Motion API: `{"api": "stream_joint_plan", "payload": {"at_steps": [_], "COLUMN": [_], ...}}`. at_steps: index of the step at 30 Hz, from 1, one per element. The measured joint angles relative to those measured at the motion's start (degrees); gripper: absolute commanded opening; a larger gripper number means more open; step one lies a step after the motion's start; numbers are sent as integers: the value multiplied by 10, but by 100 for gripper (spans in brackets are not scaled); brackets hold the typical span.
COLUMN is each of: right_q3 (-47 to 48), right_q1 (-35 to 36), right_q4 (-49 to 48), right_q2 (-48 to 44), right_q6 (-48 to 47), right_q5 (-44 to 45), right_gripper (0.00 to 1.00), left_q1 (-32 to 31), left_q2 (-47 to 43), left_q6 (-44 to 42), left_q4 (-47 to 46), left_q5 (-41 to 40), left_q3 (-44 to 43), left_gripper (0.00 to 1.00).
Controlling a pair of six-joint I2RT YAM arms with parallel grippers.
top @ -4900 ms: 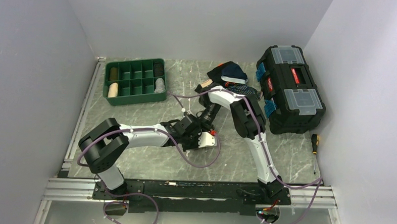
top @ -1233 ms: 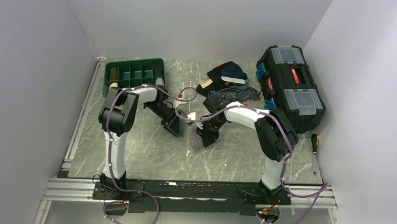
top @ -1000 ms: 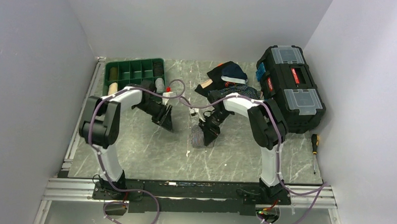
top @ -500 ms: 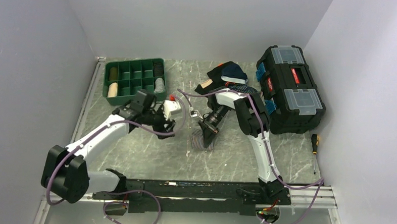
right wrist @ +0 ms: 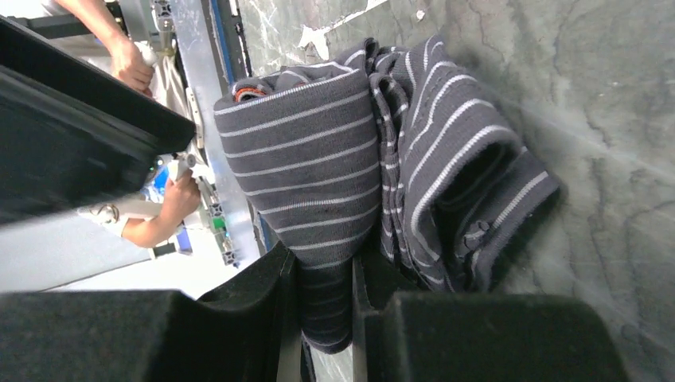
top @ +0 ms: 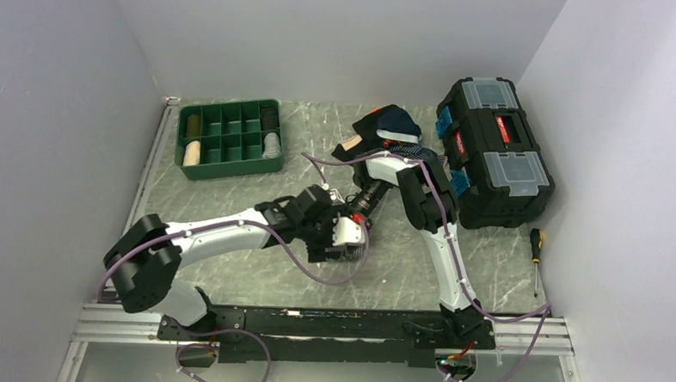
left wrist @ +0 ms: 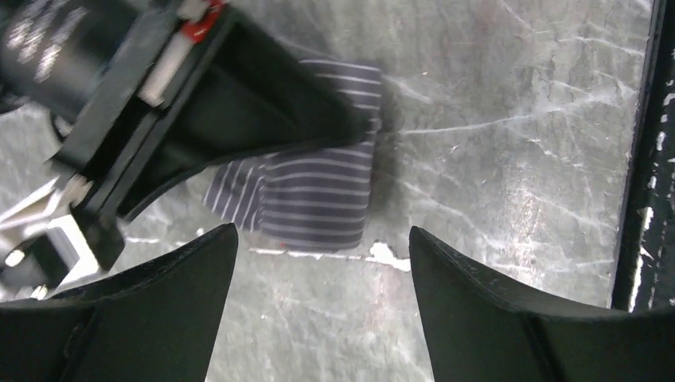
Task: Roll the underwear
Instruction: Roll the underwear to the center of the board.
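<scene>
The underwear (right wrist: 306, 151) is grey cloth with thin pale stripes, partly rolled, and lies on the marble table. One thick roll sits beside a looser folded part (right wrist: 458, 179). My right gripper (right wrist: 326, 318) is shut on the end of the roll. In the left wrist view the underwear (left wrist: 318, 191) lies just ahead of my open left gripper (left wrist: 322, 239), which holds nothing. The right gripper's black fingers (left wrist: 255, 103) lie across the cloth's upper left. From above, my left gripper (top: 343, 241) covers most of the underwear, and my right gripper (top: 359, 211) is just behind it.
A green compartment tray (top: 232, 171) stands at the back left. A pile of dark clothes (top: 391, 126) lies at the back centre. A black toolbox (top: 495, 150) stands at the right, and a screwdriver (top: 536, 251) lies near it. The black front rail (left wrist: 645, 159) runs close by.
My left arm has swung from near the green tray to the middle, over the underwear, and its jaws have opened wider. The right gripper keeps its grip on the cloth.
</scene>
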State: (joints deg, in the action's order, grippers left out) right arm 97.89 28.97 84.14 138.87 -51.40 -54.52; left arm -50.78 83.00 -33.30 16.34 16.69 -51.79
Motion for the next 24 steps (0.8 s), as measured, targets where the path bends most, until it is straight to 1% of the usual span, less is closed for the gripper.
{"api": "stream_joint_plan", "payload": {"at_steps": [2, 6, 11, 14, 16, 20, 22, 24], "right_q3": [0, 0, 0, 0, 0, 0, 0, 0], "right_q1": [0, 1, 4, 5, 6, 7, 8, 9], "right_q4": [0, 0, 2, 5, 6, 7, 8, 9], "right_q2": [0, 0, 0, 2, 3, 3, 3, 3], "right_q6": [0, 0, 2, 3, 4, 4, 4, 4], "right_q5": [0, 1, 5, 5, 5, 5, 6, 7], "right_gripper": [7, 7, 7, 7, 7, 7, 7, 7], "left_q1": [-28, -64, -71, -70, -71, -71, -71, -70], "left_q2": [22, 57, 92, 103, 109, 120, 124, 126], "left_q6": [-9, -22, -30, -32, -33, -32, -31, -31], "left_q4": [-13, -41, -71, -84, -87, -89, -88, -88], "left_q5": [-21, -59, -97, -113, -120, -117, -111, -108], "left_q3": [0, 0, 0, 0, 0, 0, 0, 0], "left_gripper": [84, 84, 83, 81, 77, 63, 58, 50]}}
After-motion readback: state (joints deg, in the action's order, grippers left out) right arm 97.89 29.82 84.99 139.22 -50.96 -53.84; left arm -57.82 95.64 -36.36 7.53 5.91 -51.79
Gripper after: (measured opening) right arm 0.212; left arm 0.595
